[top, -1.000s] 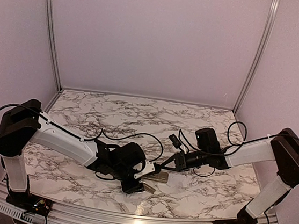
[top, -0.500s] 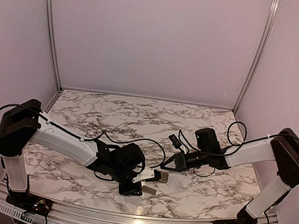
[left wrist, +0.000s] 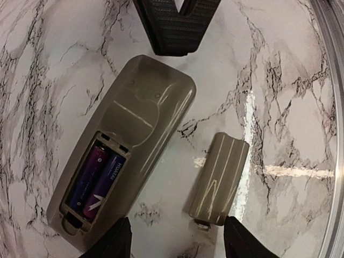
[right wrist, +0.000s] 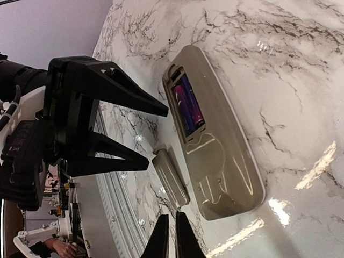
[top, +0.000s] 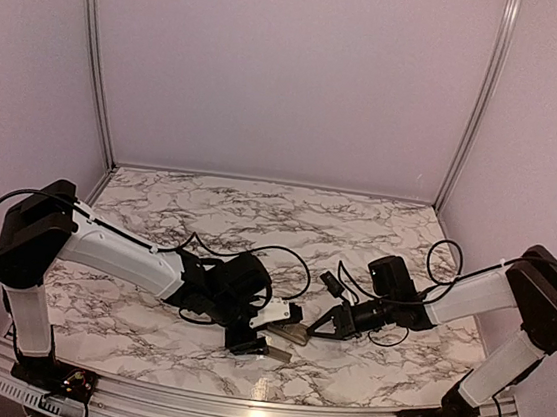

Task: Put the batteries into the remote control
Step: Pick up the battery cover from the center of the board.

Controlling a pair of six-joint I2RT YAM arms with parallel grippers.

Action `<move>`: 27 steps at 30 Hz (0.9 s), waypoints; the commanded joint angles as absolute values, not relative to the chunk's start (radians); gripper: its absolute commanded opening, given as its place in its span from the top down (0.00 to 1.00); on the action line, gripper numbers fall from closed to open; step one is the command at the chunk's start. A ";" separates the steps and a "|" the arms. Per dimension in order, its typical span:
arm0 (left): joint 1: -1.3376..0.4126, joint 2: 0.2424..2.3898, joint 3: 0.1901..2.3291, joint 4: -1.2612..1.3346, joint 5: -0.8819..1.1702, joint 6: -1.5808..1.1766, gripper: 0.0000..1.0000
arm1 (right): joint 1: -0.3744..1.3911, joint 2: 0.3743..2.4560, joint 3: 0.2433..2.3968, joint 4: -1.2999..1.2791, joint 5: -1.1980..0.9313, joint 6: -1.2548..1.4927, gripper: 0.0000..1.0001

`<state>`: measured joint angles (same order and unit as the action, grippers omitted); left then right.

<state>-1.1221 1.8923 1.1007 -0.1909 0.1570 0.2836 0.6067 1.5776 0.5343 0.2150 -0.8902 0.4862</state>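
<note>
A fixed camera high behind both arm bases looks down and forward over the whole marble table (top: 208,211) from a distance. The left wrist camera looks almost straight down, close over the remote control (left wrist: 145,107) and a loose battery cover (left wrist: 219,180). The right wrist camera looks low and slantwise across the same two things toward the left gripper (right wrist: 157,137). All three views share that patch of table.

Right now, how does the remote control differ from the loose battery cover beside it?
The remote control is longer and wider than the battery cover. The remote control holds two purple batteries in its open recess; the battery cover holds nothing. Both are tan-grey and lie on the marble table.
</note>
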 commanded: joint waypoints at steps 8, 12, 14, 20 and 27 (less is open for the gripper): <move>-1.127 1.934 1.127 -0.195 0.324 0.389 0.40 | 0.696 1.580 0.494 0.300 -0.891 0.568 0.96; -1.132 1.958 1.130 -0.193 0.307 0.391 0.42 | 0.714 1.589 0.483 0.323 -0.874 0.590 0.96; -1.136 1.968 1.134 -0.199 0.291 0.397 0.44 | 0.715 1.600 0.475 0.334 -0.866 0.595 0.96; -1.152 1.966 1.121 -0.194 0.251 0.407 0.57 | 0.715 1.651 0.447 0.430 -0.863 0.643 0.96; -1.158 1.896 1.083 -0.221 0.153 0.402 0.77 | 0.714 1.687 0.457 0.442 -0.847 0.638 0.96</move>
